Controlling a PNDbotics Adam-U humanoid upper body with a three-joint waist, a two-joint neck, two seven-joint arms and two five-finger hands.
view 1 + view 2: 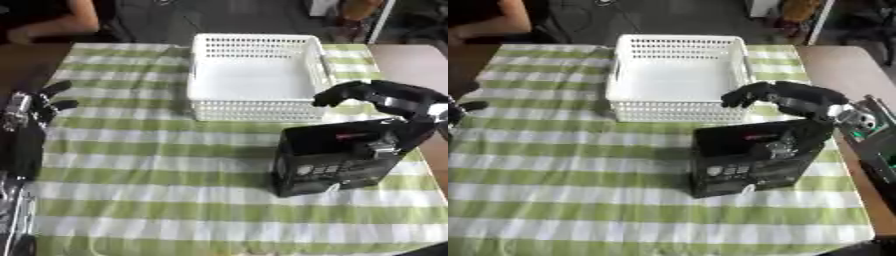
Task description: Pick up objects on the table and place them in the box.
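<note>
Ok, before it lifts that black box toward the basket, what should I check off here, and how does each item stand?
1. Right robot hand on the black box: ok, fingers reach over its top.
2. Thumb contact behind the box: cannot tell.
3. White basket holds nothing yet: ok.
4. Box lifted off the striped cloth: not ok, it stands there.
5. Left robot hand out of the way: ok, at the table's left edge.
</note>
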